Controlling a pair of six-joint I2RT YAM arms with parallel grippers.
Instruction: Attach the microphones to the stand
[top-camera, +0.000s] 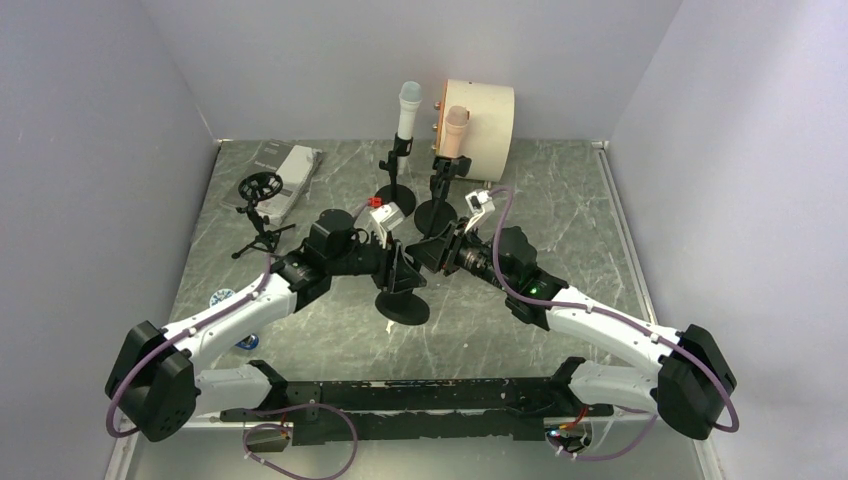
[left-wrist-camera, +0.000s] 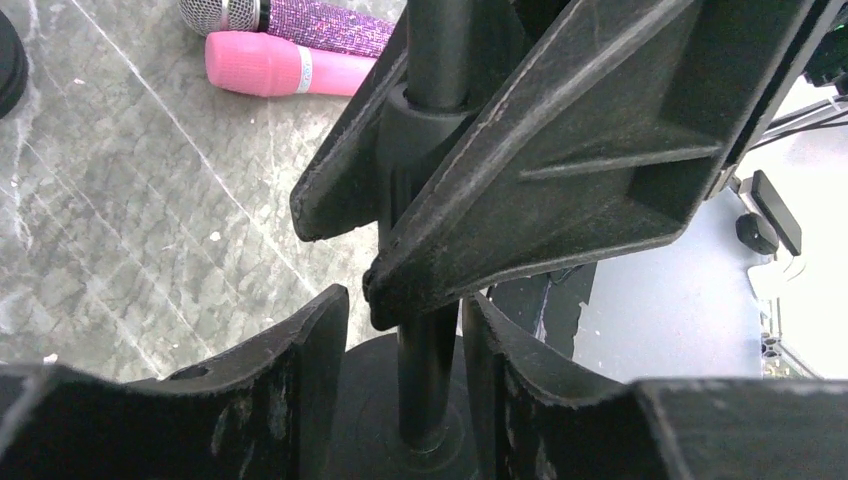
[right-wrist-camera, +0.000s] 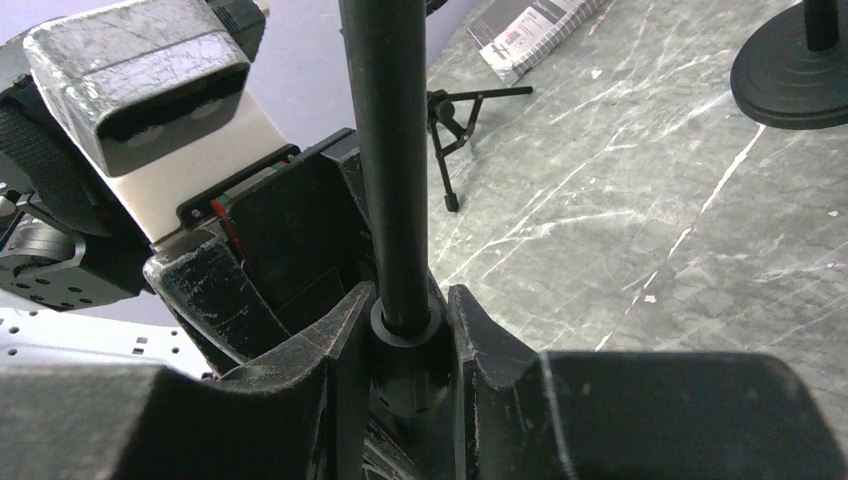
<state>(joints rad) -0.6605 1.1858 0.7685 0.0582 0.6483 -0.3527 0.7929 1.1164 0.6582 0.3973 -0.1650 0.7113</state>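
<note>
While the right gripper (right-wrist-camera: 405, 335) is clamping the collar of the empty stand (top-camera: 402, 303), the left gripper (left-wrist-camera: 405, 312) is straddling its pole, jaws parted, gripping nothing; the pink microphone (left-wrist-camera: 268, 65) and purple glitter microphone (left-wrist-camera: 320, 22) are lying on the table (left-wrist-camera: 120, 200) at eleven o'clock in the left wrist view.

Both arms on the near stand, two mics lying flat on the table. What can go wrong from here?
1. Only the right pincer clamps the near stand, at the pole's collar; the left pincer stands open around the pole. A sideways pull might tip it.
2. Both pincers crowd one short stretch of pole, so either moving may bump the other.
3. The pink mic and purple glitter mic lie loose close by; a sliding base could roll them.
</note>
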